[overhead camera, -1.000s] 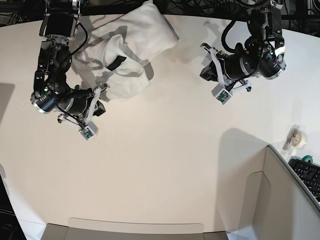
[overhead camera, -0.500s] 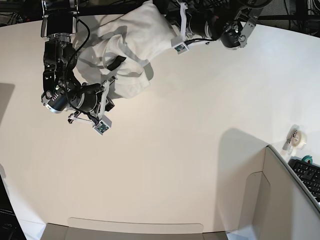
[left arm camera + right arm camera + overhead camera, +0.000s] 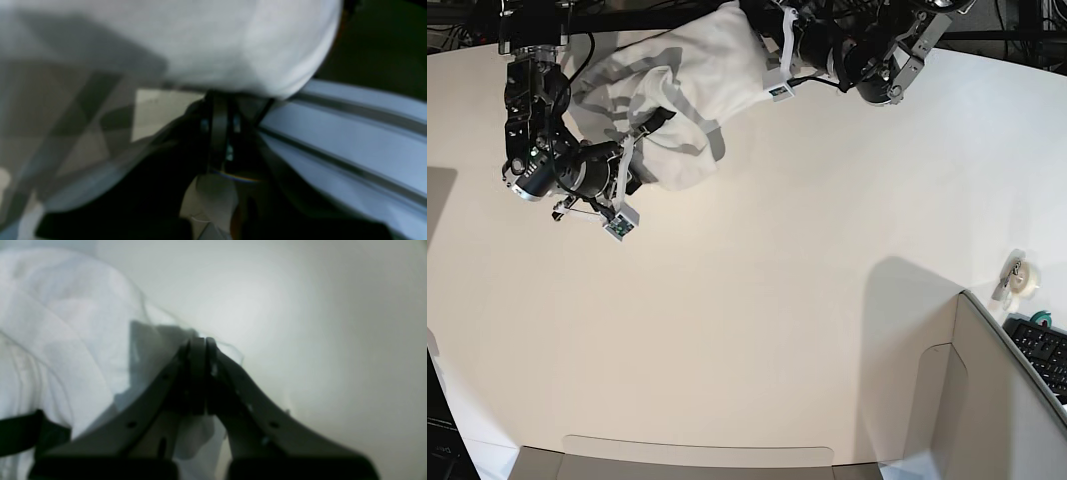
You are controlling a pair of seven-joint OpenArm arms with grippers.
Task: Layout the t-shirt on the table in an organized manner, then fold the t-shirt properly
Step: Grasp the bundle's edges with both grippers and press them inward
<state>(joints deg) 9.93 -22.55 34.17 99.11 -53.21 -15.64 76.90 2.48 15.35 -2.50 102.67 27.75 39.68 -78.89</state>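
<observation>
Both pincers are closed, only the right one on cloth. My right gripper (image 3: 199,341) has its jaws pressed together with a thin fold of the t-shirt (image 3: 682,90) pinched at the tips, at the near edge of the heap. My left gripper (image 3: 218,100) is also clamped; the wrist view is blurred, but white fabric bulges directly over the jaw tips, and I judge it is holding none of it.

Largest item: the table (image 3: 777,330), bare across most of its surface. On it, at the far left corner near the curved edge, lies the t-shirt, bunched, print not visible, with a dark band that may be the neck label showing in the folds. Smallest: a roll of tape (image 3: 1023,275) far off at the right by the grey panel (image 3: 987,400), not involved.

Purpose of the hold, as I judge it: one edge is gripped so the heap can be drawn apart and spread flat before folding.

Change noted: a second ago my left arm stood well clear over open table to the right; it has swung across to the shirt's far side. My right arm moved up from below the heap to its edge
</observation>
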